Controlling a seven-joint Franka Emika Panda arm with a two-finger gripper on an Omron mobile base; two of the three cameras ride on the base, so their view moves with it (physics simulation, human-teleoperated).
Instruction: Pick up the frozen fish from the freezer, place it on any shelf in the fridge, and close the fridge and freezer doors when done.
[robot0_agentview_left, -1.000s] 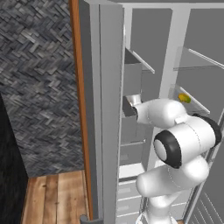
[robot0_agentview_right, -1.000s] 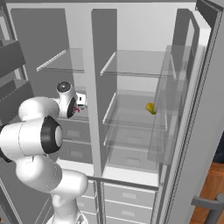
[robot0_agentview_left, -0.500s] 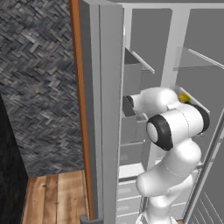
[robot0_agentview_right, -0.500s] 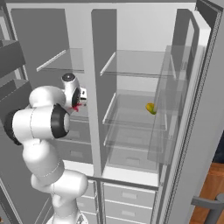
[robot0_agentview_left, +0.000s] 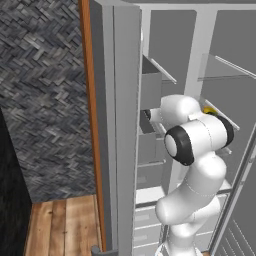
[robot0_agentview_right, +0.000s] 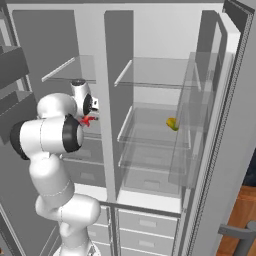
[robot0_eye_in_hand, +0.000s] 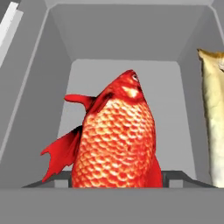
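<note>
Frozen fish (robot0_eye_in_hand: 116, 140) is lifted between the gripper's fingers over a grey bin (robot0_eye_in_hand: 35, 87) of the freezer (robot0_agentview_right: 65, 75), walls close left and right, a beige lump (robot0_eye_in_hand: 213, 118) beside it. The gripper (robot0_agentview_right: 90, 112) has moved up since a second ago.

My arm (robot0_agentview_right: 52, 165) is glossy white, built of rounded, bulbous segments. Black bands ring my joints, with a broad dark disc at the elbow. My wrist housing is white too.
</note>
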